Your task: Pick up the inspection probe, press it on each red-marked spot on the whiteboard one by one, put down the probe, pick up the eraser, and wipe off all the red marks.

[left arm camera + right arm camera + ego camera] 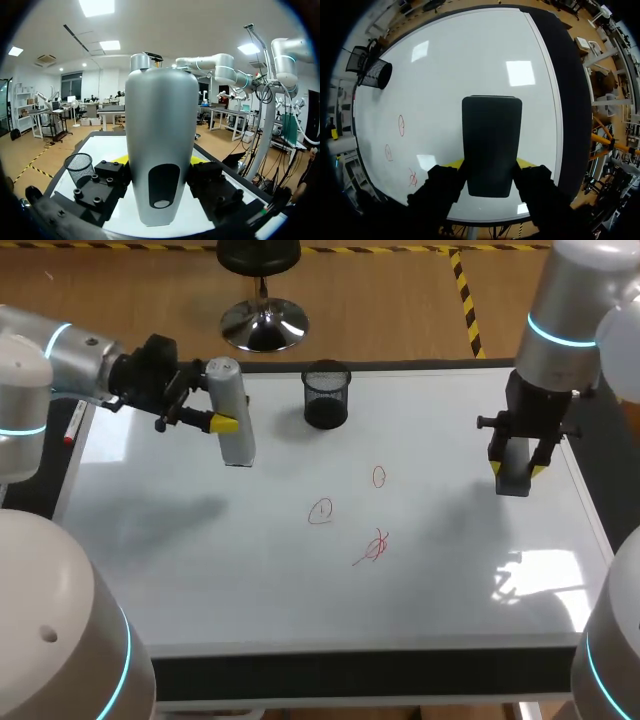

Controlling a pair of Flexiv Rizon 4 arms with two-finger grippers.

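The left gripper (pixel 222 423) was clamped on the probe (pixel 232 445), left of the cup (pixel 326 395), over the board (pixel 200 560). The right gripper (pixel 517 469) was clamped on the eraser (pixel 513 482), right of the cup and near the board's right edge. The red marks (pixel 375 545) lay in front of the cup, with open board around them.

Silver probe (pixel 230 425), dark grey eraser (pixel 513 475), red marks (pixel 321 511).

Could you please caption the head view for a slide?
Left gripper holds the probe, right gripper the eraser, at a whiteboard with three red marks.

Left claw (pixel 159 161) tips partly behind probe (pixel 161 115); right claw (pixel 491 164) tips behind eraser (pixel 491 135).
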